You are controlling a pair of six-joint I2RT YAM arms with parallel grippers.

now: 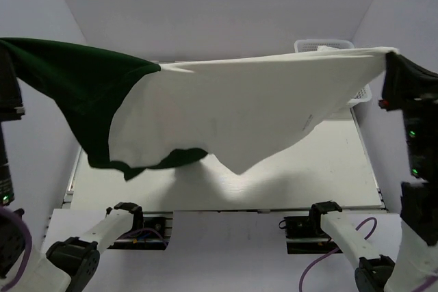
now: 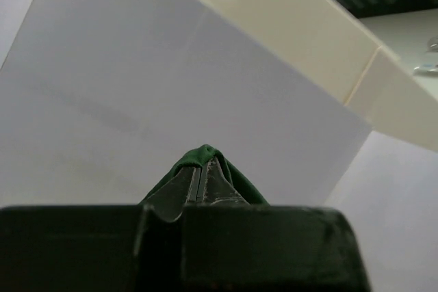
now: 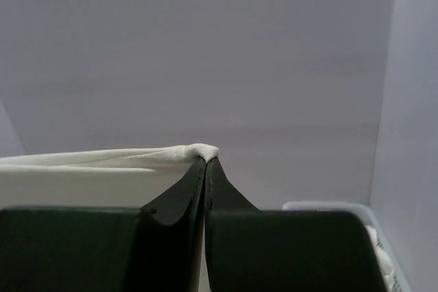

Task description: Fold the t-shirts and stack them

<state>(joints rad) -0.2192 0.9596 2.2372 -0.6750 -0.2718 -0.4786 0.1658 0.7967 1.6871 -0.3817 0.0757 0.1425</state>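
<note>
**Shirt strung up in the air between both arms**

The t-shirt [image 1: 239, 100], white with a dark green sleeve [image 1: 68, 80], is stretched wide above the table [image 1: 328, 169], its lower edge sagging to a point. There's a small grey mark [image 1: 306, 121] on the white part, too tiny to read.

Both arms are raised high at the sides. The left gripper [image 2: 204, 162] is clamped tight on the green cloth, and the right gripper [image 3: 205, 158] is pinched on a white corner.

A white basket [image 1: 325, 46] sits at the far right corner, half hidden behind the shirt's top edge.
</note>
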